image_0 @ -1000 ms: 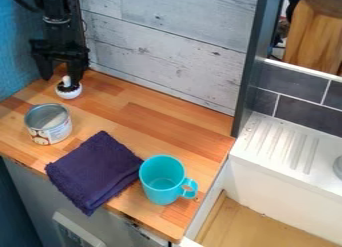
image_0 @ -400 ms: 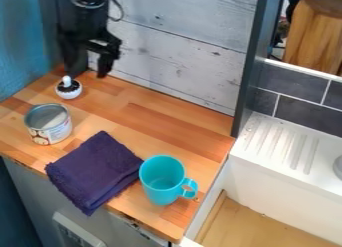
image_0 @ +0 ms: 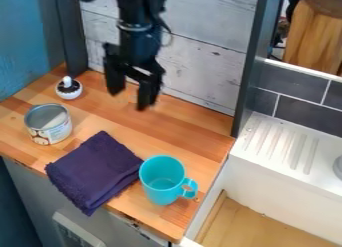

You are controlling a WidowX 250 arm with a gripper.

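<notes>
The black gripper (image_0: pixel 130 100) hangs over the back middle of the wooden counter, its two fingers apart with nothing between them. Left of it stands a small white pot (image_0: pixel 69 89) with dark contents and a white knob on top. An open metal can (image_0: pixel 49 124) with a printed label sits at the counter's left. In front lies a folded dark purple cloth (image_0: pixel 95 171). At the cloth's right edge a turquoise mug (image_0: pixel 162 179) stands upright, its handle toward the right.
A whitewashed plank wall (image_0: pixel 200 56) rises behind the counter (image_0: pixel 180 122), with a dark upright post (image_0: pixel 248 66) at its right end. Beyond the counter's right edge are a white ridged drainboard (image_0: pixel 284 143) and grey tiles (image_0: pixel 307 103).
The gripper has moved right and toward the camera, from above the small white pot to the back middle of the counter. The pot, can, cloth and mug have stayed put.
</notes>
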